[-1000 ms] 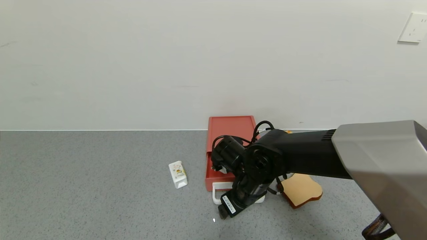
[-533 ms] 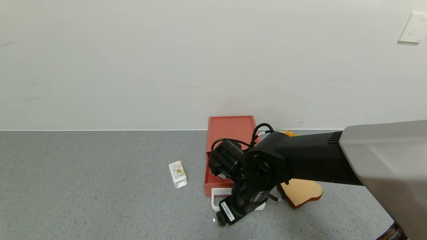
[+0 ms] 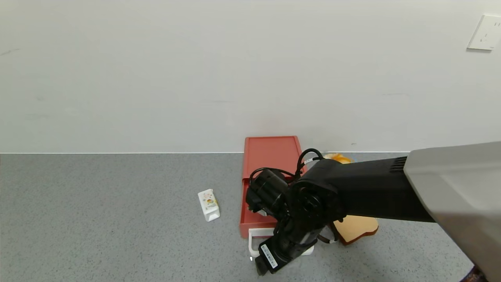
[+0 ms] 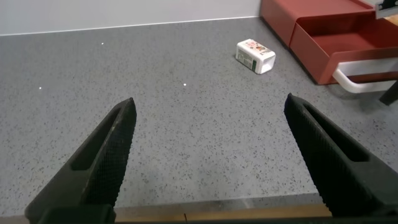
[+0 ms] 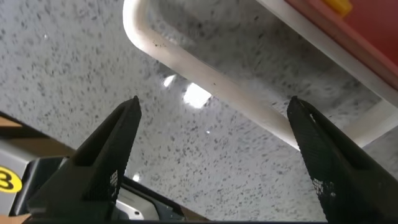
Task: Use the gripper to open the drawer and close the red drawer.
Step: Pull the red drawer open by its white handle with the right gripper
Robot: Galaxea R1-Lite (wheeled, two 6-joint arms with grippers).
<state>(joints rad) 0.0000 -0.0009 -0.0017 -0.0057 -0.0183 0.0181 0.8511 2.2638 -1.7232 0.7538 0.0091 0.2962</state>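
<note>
The red drawer (image 3: 270, 156) stands against the back wall, its tray slid out toward me. Its white loop handle (image 3: 253, 244) lies at the front. My right gripper (image 3: 274, 253) hangs over the handle, pointing down. In the right wrist view the right gripper (image 5: 214, 155) is open, and the white handle (image 5: 205, 81) crosses between the jaws, with the right finger hooked inside its loop. The tray's red front (image 5: 367, 25) lies past it. My left gripper (image 4: 211, 155) is open and empty over the grey table near its front edge, and sees the drawer (image 4: 323, 43) far off.
A small white carton (image 3: 208, 205) lies left of the drawer and also shows in the left wrist view (image 4: 255, 55). A bread-shaped brown board (image 3: 354, 229) lies right of the handle. An orange object (image 3: 338, 158) sits behind the right arm. A socket (image 3: 485, 33) is on the wall.
The tray and its white handle have slid farther out toward the table's front. My right gripper has moved the same way with them.
</note>
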